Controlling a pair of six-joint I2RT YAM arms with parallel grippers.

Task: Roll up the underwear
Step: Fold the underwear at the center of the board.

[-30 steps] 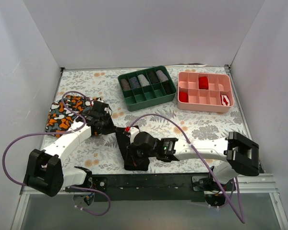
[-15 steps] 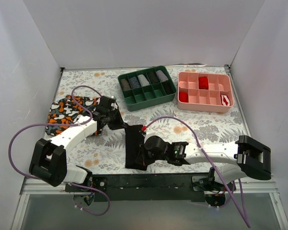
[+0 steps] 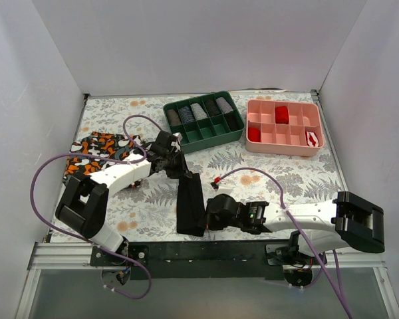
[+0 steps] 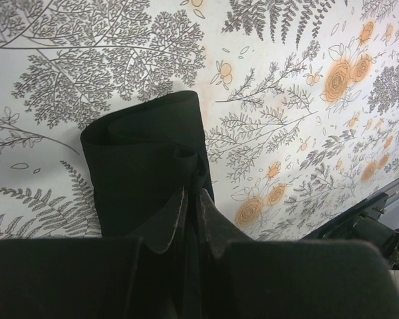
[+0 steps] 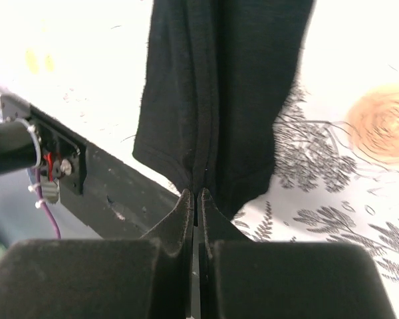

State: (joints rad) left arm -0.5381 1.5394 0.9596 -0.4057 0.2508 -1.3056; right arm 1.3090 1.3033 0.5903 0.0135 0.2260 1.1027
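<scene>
- black underwear [image 3: 190,203]: soft matte knit, folded into a long narrow strip, lying flat on the table cover [image 3: 286,176] at near middle
- strip runs from the near edge of the table up towards the green tray [image 3: 209,142], a little slanted
- left gripper [image 3: 182,170]: fingers pressed together, pinching the far end of the strip
- left wrist view: the fabric bunches into a ridge at the fingertips, and the edge away from them curls over in a smooth rounded layer
- right gripper [image 3: 205,218]: fingers pressed together, pinching the near end at its hem
- right wrist view: a stitched seam runs lengthwise up the middle of the strip, straight out from the closed tips; the lower corners are slightly uneven
- table cover: white, printed with grey ferns and orange flowers
- camo underwear [image 3: 96,154]: orange, black and white pattern, crumpled at the left edge, well apart from the strip
- green tray: rigid, divided, with rolled fabric in the far compartments
- pink tray [image 3: 282,150]: same divided shape, just right of the green one, a few red pieces inside
</scene>
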